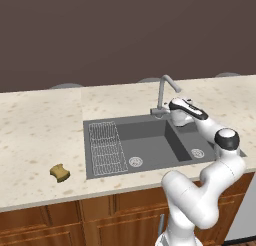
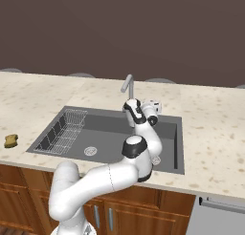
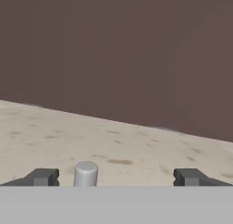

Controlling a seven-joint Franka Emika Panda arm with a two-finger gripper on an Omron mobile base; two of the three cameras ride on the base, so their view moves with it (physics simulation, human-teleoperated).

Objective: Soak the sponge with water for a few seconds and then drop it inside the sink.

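Note:
The mustard-yellow sponge [image 1: 60,172] [image 2: 10,141] lies on the speckled counter, left of the sink [image 1: 150,140] [image 2: 107,129] and far from my hand. My gripper [image 1: 175,106] [image 2: 152,105] [image 3: 117,177] hovers over the sink's back rim, beside the base of the grey gooseneck faucet [image 1: 162,92] [image 2: 128,86]. It is open, its jaws wide apart and holding nothing. In the hand view a short grey cylinder [image 3: 86,173] stands between the fingertips, closer to the left one [image 3: 43,176]. Water is out of view.
A wire-grid drainboard [image 1: 106,147] [image 2: 64,131] fills the sink's left part, with round drains in both basins. Beige counter [image 1: 35,125] stretches on both sides up to a dark wall. Wooden cabinets [image 1: 100,220] run below the front edge.

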